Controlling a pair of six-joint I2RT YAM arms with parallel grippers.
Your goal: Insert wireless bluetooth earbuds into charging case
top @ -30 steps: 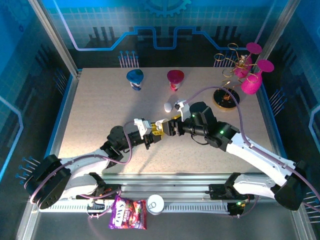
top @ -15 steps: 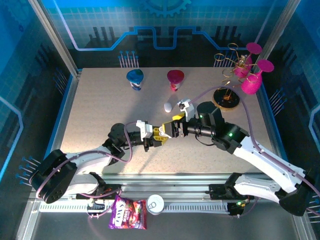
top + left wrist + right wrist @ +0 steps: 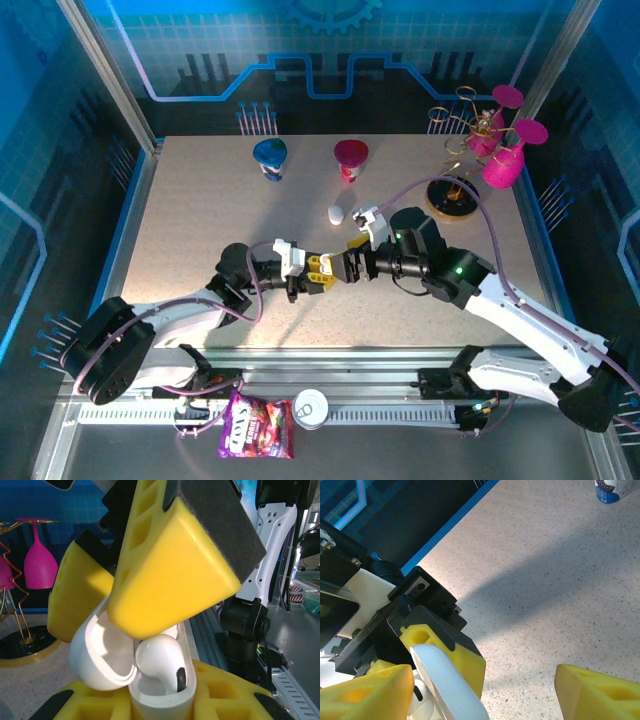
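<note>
Left gripper (image 3: 312, 270) clamps the open charging case (image 3: 161, 702) steady so the right gripper (image 3: 343, 265), jaws spread, can seat the earbud (image 3: 159, 659) inside.

I count one open charging case (image 3: 105, 666), two earbuds (image 3: 159, 661) in it; one loose white case (image 3: 335, 213); two pink glasses (image 3: 508, 97) (image 3: 500, 166); two small cups (image 3: 270, 157) (image 3: 350, 158); one snack bag (image 3: 255, 437); one can (image 3: 310, 408).
</note>
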